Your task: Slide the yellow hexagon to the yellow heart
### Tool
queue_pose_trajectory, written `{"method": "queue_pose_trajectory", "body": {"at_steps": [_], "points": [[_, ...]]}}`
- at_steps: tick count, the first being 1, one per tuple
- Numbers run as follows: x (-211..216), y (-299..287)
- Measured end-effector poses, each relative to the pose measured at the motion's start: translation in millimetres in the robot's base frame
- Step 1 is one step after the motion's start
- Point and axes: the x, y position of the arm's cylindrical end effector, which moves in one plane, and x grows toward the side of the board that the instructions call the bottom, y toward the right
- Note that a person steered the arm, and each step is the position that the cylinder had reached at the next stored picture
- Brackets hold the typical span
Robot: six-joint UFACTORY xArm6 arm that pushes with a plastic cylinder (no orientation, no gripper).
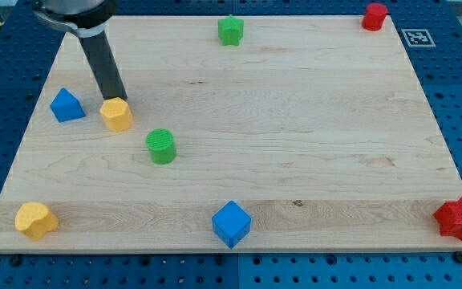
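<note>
**Operator:** Yellow hexagon (116,114) status?

**Technician:** It lies on the view's left part of the desk (295,128), just right of the blue block (66,105) and up-left of the green cylinder (161,146). My tip (115,99) sits against its top edge, on the side away from the yellow heart (35,220).

**Operator:** Jaws?

**Technician:** None fitted. The arm ends in a plain rod, so no open or closed state applies.

**Operator:** Progress?

**Technician:** Partial, by my judgement. The hexagon is well apart from the heart, which rests near the bottom-left corner. The remaining path runs down and to the view's left, between the blue block and the cylinder, and looks unobstructed.

**Operator:** Surface and surroundings?

**Technician:** Light wood board with visible grain, flat, resting on a blue perforated base. A fiducial marker (416,37) sits off the top-right corner. Other blocks stand near the edges: green star (230,30) at top, red block (374,16) top right, red star (459,217) bottom right, blue cube (231,223) at bottom centre. None lies on the path.
</note>
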Motion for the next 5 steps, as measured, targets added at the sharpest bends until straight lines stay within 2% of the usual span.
{"method": "queue_pose_trajectory", "body": {"at_steps": [1, 4, 5], "points": [[7.8, 8.0], [98.0, 7.9], [98.0, 8.2]]}}
